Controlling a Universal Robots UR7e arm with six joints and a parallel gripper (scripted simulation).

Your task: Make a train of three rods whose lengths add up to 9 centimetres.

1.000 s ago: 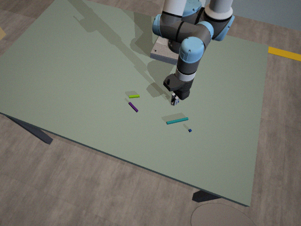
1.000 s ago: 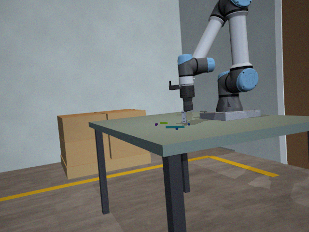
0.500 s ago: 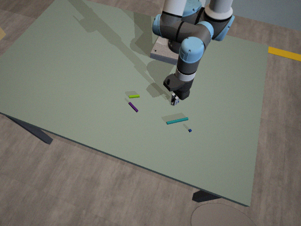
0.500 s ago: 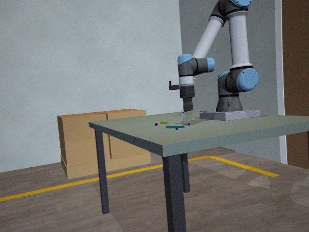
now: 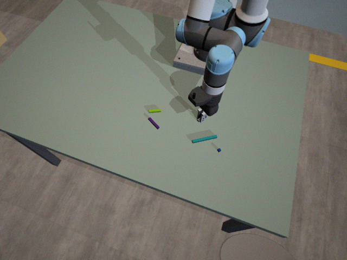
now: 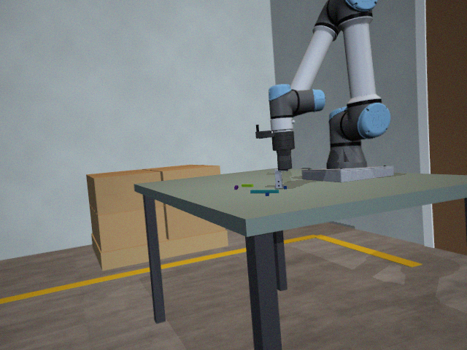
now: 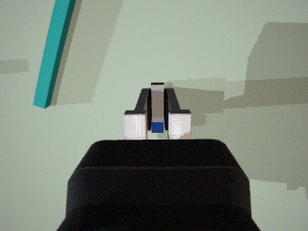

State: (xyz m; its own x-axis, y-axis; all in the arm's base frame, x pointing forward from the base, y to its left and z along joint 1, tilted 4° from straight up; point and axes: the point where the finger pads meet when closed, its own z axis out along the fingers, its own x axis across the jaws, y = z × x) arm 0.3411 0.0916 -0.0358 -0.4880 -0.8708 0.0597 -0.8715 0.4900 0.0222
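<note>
The black two-finger gripper [image 5: 200,119] [image 6: 279,186] [image 7: 157,101] is standing narrow around a short grey rod [image 7: 157,103], grip uncertain, apparently lining it up with a tiny blue block-like rod [image 6: 284,187] [image 7: 157,127], while the lime bar [image 5: 154,111] [image 6: 247,185] is lying at nine o'clock, seemingly still needing joining.

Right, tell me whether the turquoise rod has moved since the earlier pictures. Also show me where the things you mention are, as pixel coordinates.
No. In the top view, the turquoise rod [image 5: 204,138] [image 6: 264,191] [image 7: 53,53] keeps its place and slant against the edges of the table [image 5: 111,84] [image 6: 188,195] [image 7: 29,168].
</note>
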